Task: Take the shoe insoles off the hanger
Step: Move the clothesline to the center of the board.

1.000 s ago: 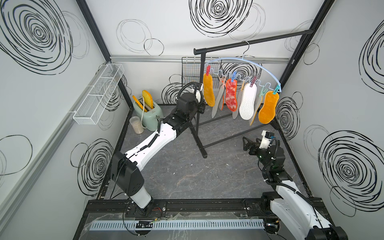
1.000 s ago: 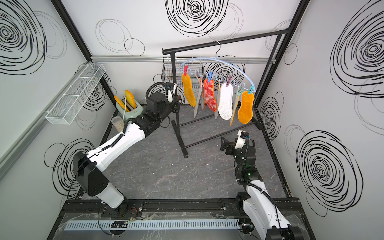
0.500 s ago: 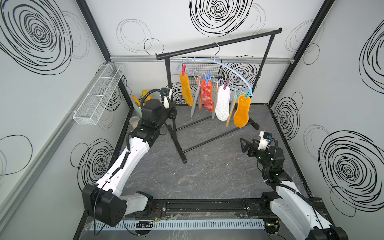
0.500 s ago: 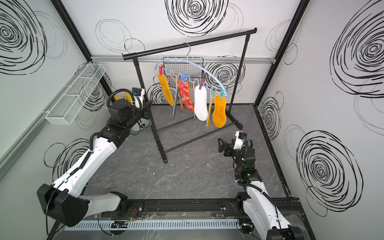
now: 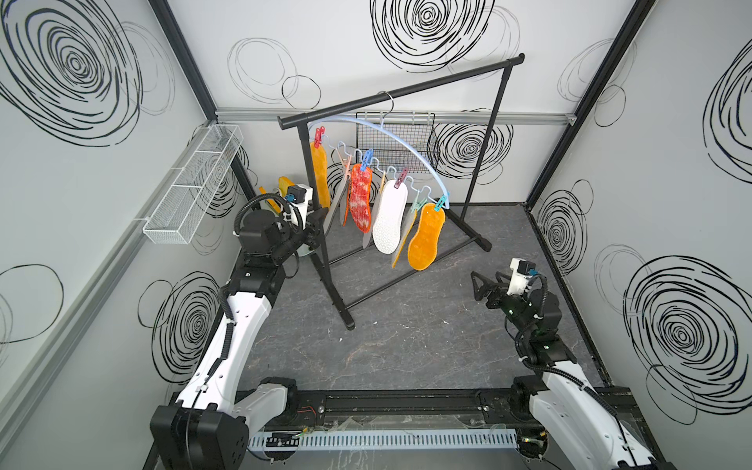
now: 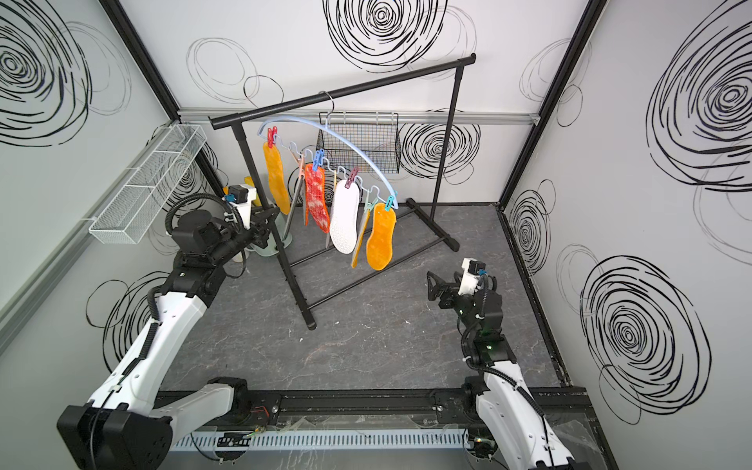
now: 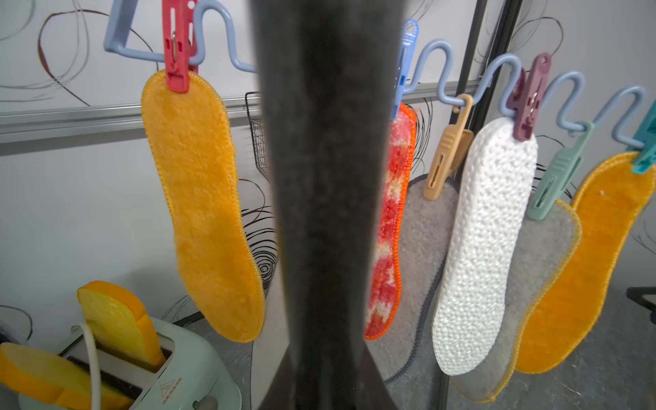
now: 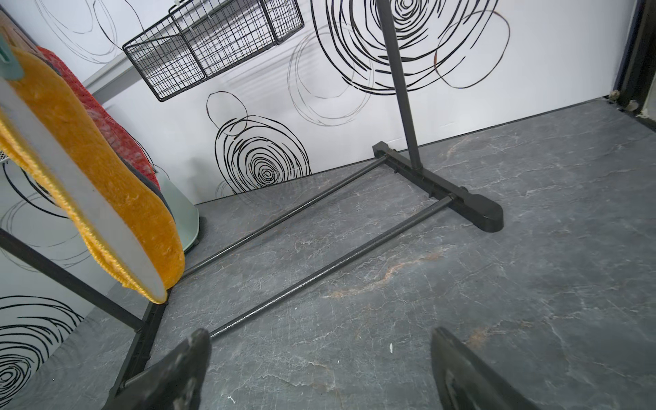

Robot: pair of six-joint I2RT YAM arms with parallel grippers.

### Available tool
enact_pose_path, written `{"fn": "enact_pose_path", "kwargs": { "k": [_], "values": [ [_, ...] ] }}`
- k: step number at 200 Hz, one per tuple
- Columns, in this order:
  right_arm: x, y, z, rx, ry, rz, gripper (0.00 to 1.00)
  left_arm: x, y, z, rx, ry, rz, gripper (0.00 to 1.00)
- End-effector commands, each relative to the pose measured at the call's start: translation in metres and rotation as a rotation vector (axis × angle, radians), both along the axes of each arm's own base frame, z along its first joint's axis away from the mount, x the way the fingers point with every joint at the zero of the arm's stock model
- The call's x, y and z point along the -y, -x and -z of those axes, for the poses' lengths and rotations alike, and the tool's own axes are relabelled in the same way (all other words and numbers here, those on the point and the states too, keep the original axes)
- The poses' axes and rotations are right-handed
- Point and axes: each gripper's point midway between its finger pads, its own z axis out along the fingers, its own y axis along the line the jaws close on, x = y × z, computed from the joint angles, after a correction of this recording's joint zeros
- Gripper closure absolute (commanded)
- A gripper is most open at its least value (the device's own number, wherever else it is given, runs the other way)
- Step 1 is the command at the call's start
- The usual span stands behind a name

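My left gripper (image 5: 317,230) sat narrow, clamped, I think, on the garment rack's post (image 7: 326,177) (close-up was blurry). The right gripper (image 8: 319,335) gaped wide, empty. The shoe insoles (image 5: 390,215) hung pegged along the hanger (image 7: 438,43).

White-shelled arms (image 5: 240,329) carry black joints (image 5: 258,234), ribbed black cables (image 5: 249,202) and black hands (image 5: 480,287).

Bright even light, soft shadows; wrist-view edges warped, foreground blurred.
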Motion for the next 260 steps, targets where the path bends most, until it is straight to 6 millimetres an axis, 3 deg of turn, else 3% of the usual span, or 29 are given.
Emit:
{"fn": "enact_pose_path", "kwargs": {
  "k": [1, 40, 86, 149, 162, 174, 207, 225, 242, 260],
  "values": [
    [-0.001, 0.004, -0.002, 0.003, 0.012, -0.006, 0.03, 0.028, 0.018, -0.014, 0.083, -0.038, 0.216, 1.00],
    [-0.002, 0.009, -0.012, 0.018, 0.015, -0.018, 0.03, 0.037, 0.020, -0.011, 0.103, -0.057, 0.293, 1.00],
    [-0.004, 0.018, -0.021, 0.029, 0.017, -0.038, 0.03, 0.044, 0.003, 0.002, 0.064, -0.068, 0.379, 1.00],
    [-0.010, 0.022, -0.029, 0.024, 0.020, -0.074, 0.03, 0.020, -0.027, 0.014, 0.009, -0.077, 0.259, 1.00],
    [-0.012, 0.023, -0.028, 0.018, 0.022, -0.083, 0.03, 0.014, -0.032, 0.015, -0.005, -0.058, 0.216, 0.55],
    [-0.014, 0.024, -0.029, 0.016, 0.021, -0.088, 0.03, 0.010, -0.033, 0.014, -0.003, -0.031, 0.184, 0.36],
    [-0.017, 0.027, -0.031, 0.009, 0.024, -0.108, 0.03, -0.005, -0.021, -0.003, 0.015, 0.038, 0.067, 0.14],
    [-0.021, 0.029, -0.035, 0.006, 0.024, -0.130, 0.03, -0.025, -0.006, -0.017, 0.037, 0.091, -0.072, 0.01],
    [-0.027, 0.033, -0.040, 0.005, 0.019, -0.165, 0.03, -0.046, 0.017, -0.027, 0.054, 0.149, -0.203, 0.02],
    [-0.034, 0.037, -0.052, 0.013, 0.007, -0.209, 0.04, -0.064, 0.041, -0.016, -0.002, 0.206, -0.321, 0.02]
  ]
}}
